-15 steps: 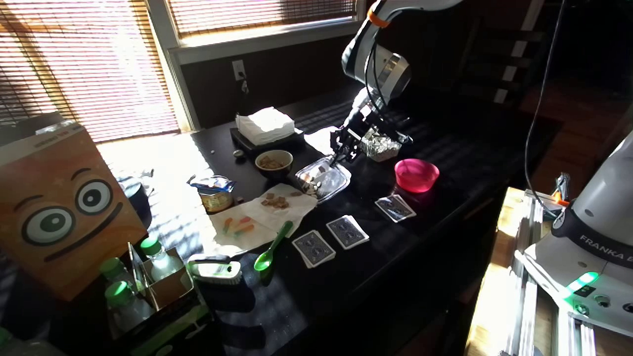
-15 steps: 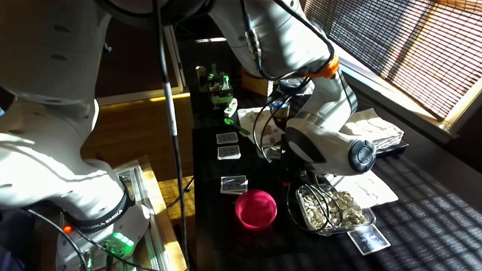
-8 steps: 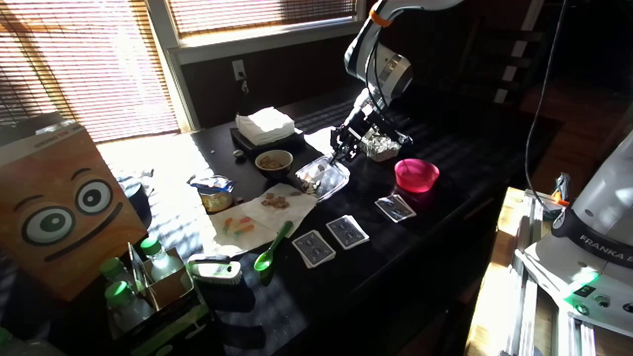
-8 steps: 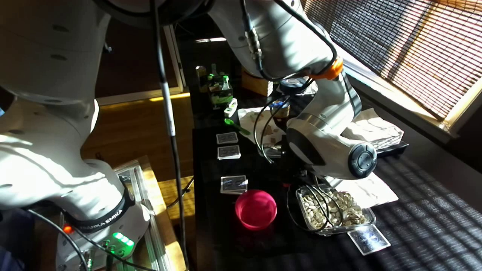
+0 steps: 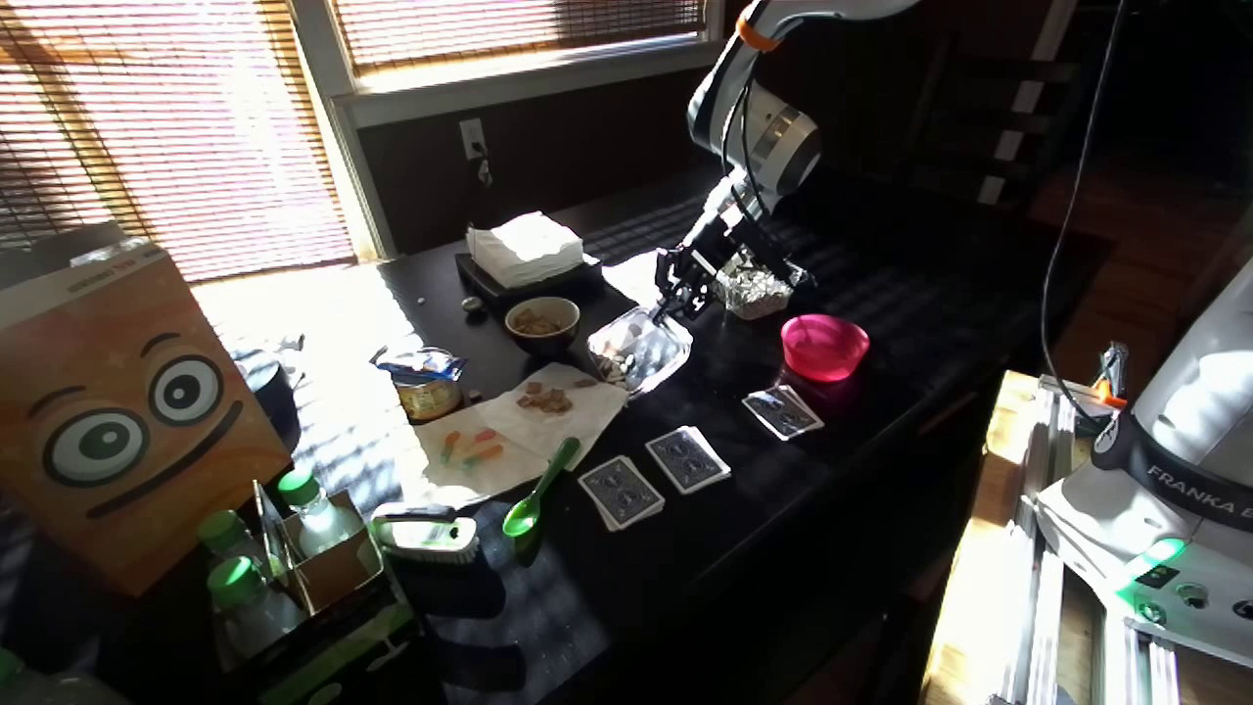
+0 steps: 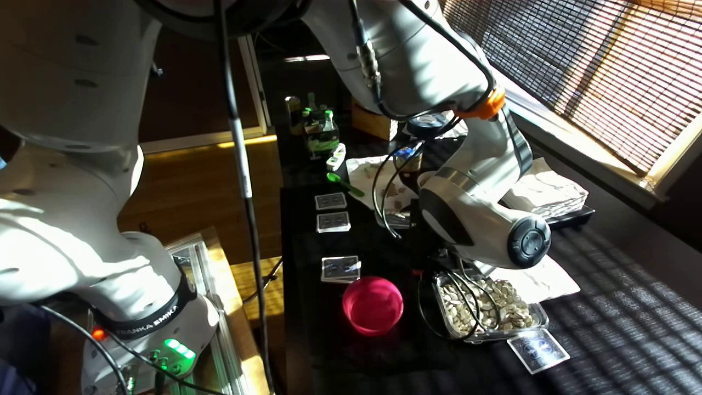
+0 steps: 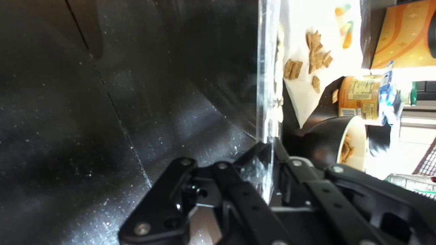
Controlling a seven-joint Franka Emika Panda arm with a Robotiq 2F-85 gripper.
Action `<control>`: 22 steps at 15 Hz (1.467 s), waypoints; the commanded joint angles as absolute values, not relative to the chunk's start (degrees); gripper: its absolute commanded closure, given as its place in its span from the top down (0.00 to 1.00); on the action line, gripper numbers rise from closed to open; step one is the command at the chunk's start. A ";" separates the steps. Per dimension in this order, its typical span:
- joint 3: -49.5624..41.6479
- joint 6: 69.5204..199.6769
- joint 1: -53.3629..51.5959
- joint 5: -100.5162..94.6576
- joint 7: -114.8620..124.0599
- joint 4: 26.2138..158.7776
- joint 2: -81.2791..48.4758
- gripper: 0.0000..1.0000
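Note:
A shallow clear plastic container with whitish and dark pieces at its near-left end sits tilted in an exterior view. My gripper reaches down to its far edge. In the wrist view the container's wall runs straight into the gripper, whose fingertips pinch it from both sides. Close by on the right of that view stands a dark bowl with brown pieces in it. In the exterior view where the arm is nearest, the wrist hides the jaws, and only a little of the container shows.
A pink bowl and a tub of pale seeds stand near the wrist, whose cables hang over the tub. Playing cards, a sheet of paper with brown pieces, a green spoon and a napkin stack lie around.
The forearm and wrist have shifted slightly. The held container has changed its tilt a little, its near edge now higher in the picture and its base brighter. The grip stays the same.

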State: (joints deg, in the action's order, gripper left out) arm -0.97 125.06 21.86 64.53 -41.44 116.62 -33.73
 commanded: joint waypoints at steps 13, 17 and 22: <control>-3.91 120.17 20.64 69.75 -46.19 115.56 -34.82 0.02; -4.24 118.81 20.82 70.59 -47.08 115.55 -34.94 0.02; -4.91 117.19 20.76 72.32 -48.26 115.51 -35.13 0.02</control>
State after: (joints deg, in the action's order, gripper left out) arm -3.62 119.47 21.41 69.76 -46.31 116.62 -33.79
